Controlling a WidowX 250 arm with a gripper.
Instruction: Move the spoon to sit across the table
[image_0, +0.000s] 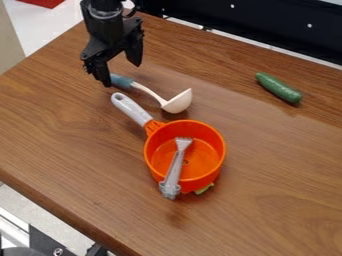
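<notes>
The black gripper (121, 74) hangs at the upper left of the table, its two fingers apart and open. Below it lies the spoon, a white ladle (179, 102) with a blue handle end (121, 81). That blue end is beneath the gap between the fingers, close beside the left fingertip; whether they touch I cannot tell. The ladle's bowl points away to the right, behind the orange pot's handle. Nothing appears held.
An orange pot (215, 143) with a grey handle (131, 108) stands near the middle of the wooden table (73, 145). A grey utensil (175, 171) leans in it over the front rim, with something green underneath. A green cucumber (278, 88) lies at the right rear.
</notes>
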